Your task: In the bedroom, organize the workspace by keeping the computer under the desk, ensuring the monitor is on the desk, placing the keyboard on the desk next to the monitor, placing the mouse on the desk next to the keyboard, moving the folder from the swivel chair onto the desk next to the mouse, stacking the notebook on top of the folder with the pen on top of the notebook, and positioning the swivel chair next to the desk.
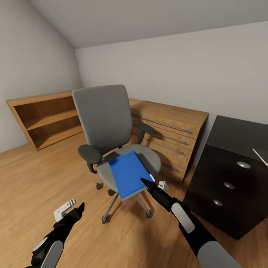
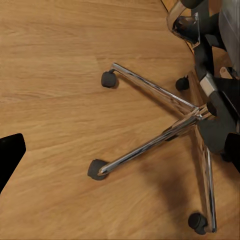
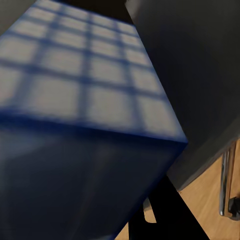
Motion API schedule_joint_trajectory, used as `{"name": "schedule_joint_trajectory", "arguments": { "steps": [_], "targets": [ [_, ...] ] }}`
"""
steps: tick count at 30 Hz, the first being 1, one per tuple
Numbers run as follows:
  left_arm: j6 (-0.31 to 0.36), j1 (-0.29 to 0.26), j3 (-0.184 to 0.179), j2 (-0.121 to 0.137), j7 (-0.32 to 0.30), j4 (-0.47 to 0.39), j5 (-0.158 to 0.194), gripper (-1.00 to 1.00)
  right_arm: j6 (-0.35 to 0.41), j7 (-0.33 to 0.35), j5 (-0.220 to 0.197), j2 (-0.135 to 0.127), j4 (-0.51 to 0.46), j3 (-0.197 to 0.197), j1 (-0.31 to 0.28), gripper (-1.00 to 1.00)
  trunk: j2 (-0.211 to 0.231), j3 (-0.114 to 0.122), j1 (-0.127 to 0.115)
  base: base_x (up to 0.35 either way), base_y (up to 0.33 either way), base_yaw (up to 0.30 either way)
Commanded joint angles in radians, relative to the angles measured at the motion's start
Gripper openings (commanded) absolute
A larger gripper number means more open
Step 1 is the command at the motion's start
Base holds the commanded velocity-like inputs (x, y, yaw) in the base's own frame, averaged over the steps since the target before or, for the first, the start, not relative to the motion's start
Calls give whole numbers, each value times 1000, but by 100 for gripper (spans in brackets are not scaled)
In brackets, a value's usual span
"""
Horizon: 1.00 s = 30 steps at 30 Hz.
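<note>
The grey swivel chair [image 1: 102, 119] stands mid-room on the wooden floor, and its chrome star base [image 2: 165, 135] fills the left wrist view. The bright blue folder [image 1: 128, 173] lies on the seat, its near end hanging over the front edge. My right gripper [image 1: 149, 183] is at the folder's near right corner. In the right wrist view the folder [image 3: 75, 150] sits very close against a black finger [image 3: 160, 215], and the jaws look shut on it. My left gripper [image 1: 76, 209] hangs open low at the left, clear of the chair. The black desk [image 1: 232, 134] with its drawer unit stands at the right.
A light wooden drawer chest [image 1: 169, 130] stands behind the chair against the far wall. A low open wooden shelf [image 1: 46, 117] is at the back left. A flat grey thing [image 1: 261, 155] lies on the desk at the picture's right edge. Bare floor lies to the chair's left.
</note>
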Motion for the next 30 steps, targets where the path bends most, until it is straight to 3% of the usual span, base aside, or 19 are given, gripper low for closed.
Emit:
{"name": "schedule_joint_trajectory", "arguments": {
  "steps": [1, 25, 26, 30],
  "targets": [
    [2, 0, -1, 1, 7, -2, 8, 100, 5, 1, -9, 0, 0, 0, 0, -100, 7, 2, -4, 0, 0, 0],
    [0, 0, -26, 1, 9, 0, 7, 100, 4, 6, -6, -14, -30, -2, 0, -100, 175, 78, -96, 0, 0, 0],
    [-2, 0, -26, 0, 9, 0, 6, 100, 4, 4, -6, -35, -64, -3, 1, -100, 182, 81, -100, 0, 0, 0],
    [-3, 0, -26, 0, 9, 0, 6, 100, 3, 4, -6, -66, -106, -3, 14, -100, 210, 93, -115, 0, 0, 0]
  ]
}}
